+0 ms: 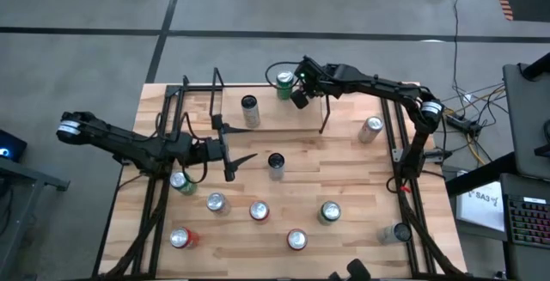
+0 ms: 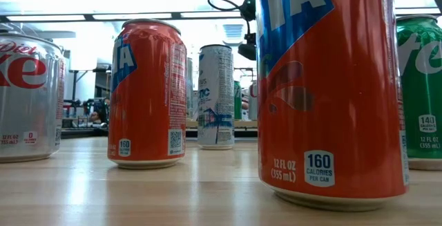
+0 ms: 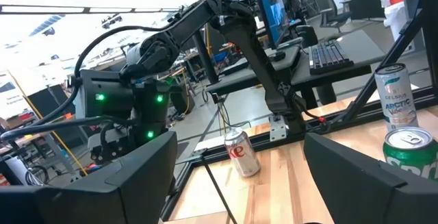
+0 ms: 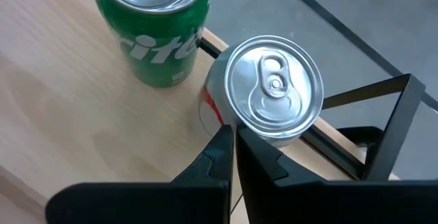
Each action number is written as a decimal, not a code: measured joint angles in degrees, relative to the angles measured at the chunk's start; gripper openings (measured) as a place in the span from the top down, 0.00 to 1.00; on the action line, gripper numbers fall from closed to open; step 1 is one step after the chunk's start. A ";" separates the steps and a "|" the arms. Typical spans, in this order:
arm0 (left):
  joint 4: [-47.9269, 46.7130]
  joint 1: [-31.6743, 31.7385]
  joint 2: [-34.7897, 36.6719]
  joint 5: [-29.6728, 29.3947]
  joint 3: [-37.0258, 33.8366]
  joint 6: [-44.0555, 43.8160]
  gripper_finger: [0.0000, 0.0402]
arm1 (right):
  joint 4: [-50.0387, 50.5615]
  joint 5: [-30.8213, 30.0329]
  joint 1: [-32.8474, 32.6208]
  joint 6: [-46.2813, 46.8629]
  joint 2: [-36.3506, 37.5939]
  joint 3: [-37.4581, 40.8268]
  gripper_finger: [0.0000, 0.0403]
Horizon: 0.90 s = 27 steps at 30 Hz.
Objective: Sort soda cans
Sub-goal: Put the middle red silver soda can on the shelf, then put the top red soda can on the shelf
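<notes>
Nearest orange can (top cropped)

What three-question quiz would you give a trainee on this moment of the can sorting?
1. True or false: the left gripper is shut on a can.
2. Multiple choice: the right gripper is shut just short of a white-and-red can. Which can stands right beside that one? A) a green can B) a black can C) a blue can
3. Short answer: how does the silver can near the right arm's base rest on the table?

Key:
1. False: its fingers are open with nothing held.
2. A, the green can.
3. Upright.
</notes>
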State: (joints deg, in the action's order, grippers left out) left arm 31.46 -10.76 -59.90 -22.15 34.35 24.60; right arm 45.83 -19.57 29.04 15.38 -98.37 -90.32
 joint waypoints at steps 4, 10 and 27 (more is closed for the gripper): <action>0.00 0.00 0.00 0.00 0.00 0.00 0.24 | 0.27 0.12 -0.28 -0.28 0.18 0.05 0.98; 0.02 0.00 0.00 0.01 0.00 -0.16 0.24 | 1.43 0.50 -4.69 -0.47 3.75 0.07 0.98; -12.66 -5.07 -10.44 1.99 12.08 -22.21 0.24 | -3.68 0.66 -28.75 -8.68 25.93 14.60 0.98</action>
State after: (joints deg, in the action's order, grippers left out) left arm 18.80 -15.83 -70.34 -20.16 46.43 2.39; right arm 42.15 -18.92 0.28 6.70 -72.44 -75.73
